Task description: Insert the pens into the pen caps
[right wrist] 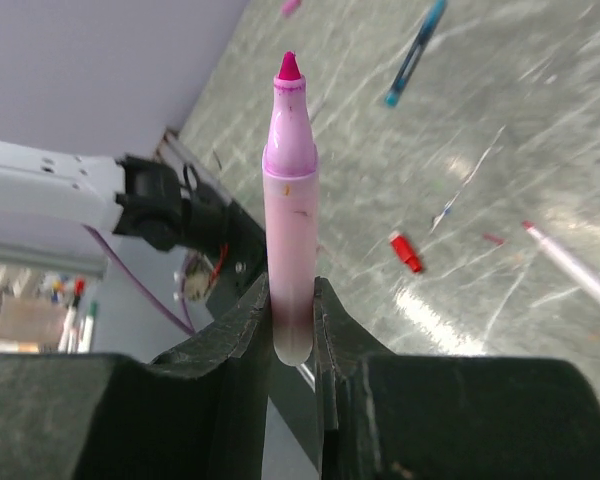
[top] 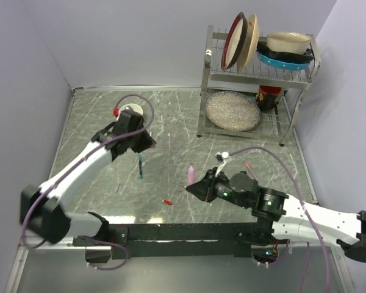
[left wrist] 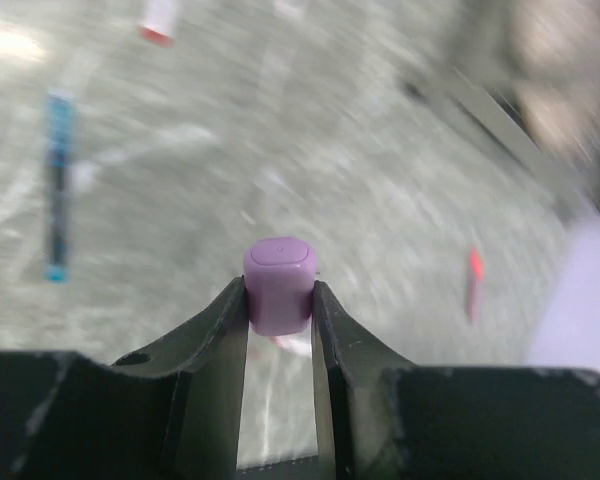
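The left gripper has its jaws clamped on the lilac cap. The cap's closed end sticks out just past the fingertips. A blue pen lies beyond the jaws, well off to their left. The right gripper pinches a pink pen by its back end, with the tip pointing straight away from the jaws. A red cap lies beyond them, to the right.
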### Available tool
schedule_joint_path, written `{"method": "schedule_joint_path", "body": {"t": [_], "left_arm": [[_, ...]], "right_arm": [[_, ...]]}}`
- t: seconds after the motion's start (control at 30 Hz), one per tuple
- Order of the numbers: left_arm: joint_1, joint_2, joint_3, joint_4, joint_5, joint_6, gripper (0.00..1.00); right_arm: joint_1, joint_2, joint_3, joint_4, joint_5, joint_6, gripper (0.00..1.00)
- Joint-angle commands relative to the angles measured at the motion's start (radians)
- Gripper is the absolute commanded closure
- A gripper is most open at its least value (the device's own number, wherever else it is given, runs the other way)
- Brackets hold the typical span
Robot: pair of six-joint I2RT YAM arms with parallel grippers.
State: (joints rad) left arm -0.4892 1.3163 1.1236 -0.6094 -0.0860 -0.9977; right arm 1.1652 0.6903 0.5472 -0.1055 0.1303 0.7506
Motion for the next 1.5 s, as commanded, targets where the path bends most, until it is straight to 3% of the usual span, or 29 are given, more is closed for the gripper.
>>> {"method": "schedule_joint_path", "body": {"t": [0.0, 0.17, 0.33, 0.87, 1.47], "left_arm": [[-0.064, -0.208, -0.121, 0.218, 0.121, 0.105, 0.99], [-0.089, -0.451, -0.284, 0.425, 0.314, 0.154, 0.99], [-0.091, -0.528, -0.303, 0.373, 0.328, 0.145, 0.99], [-0.094, -0.575, -0.317, 0.303, 0.333, 0.152, 0.99], [-0.095, -0.618, -0.321, 0.223, 0.324, 0.168, 0.99]], "right_arm": [[0.001, 0.105, 0.040, 0.134, -0.127, -0.026, 1.00], [-0.001, 0.196, 0.072, 0.213, -0.182, -0.036, 1.00], [0.002, 0.296, 0.105, 0.265, -0.219, -0.033, 1.00], [0.002, 0.462, 0.235, 0.257, -0.228, -0.033, 1.00], [0.002, 0.500, 0.310, 0.204, -0.195, -0.045, 1.00]]}}
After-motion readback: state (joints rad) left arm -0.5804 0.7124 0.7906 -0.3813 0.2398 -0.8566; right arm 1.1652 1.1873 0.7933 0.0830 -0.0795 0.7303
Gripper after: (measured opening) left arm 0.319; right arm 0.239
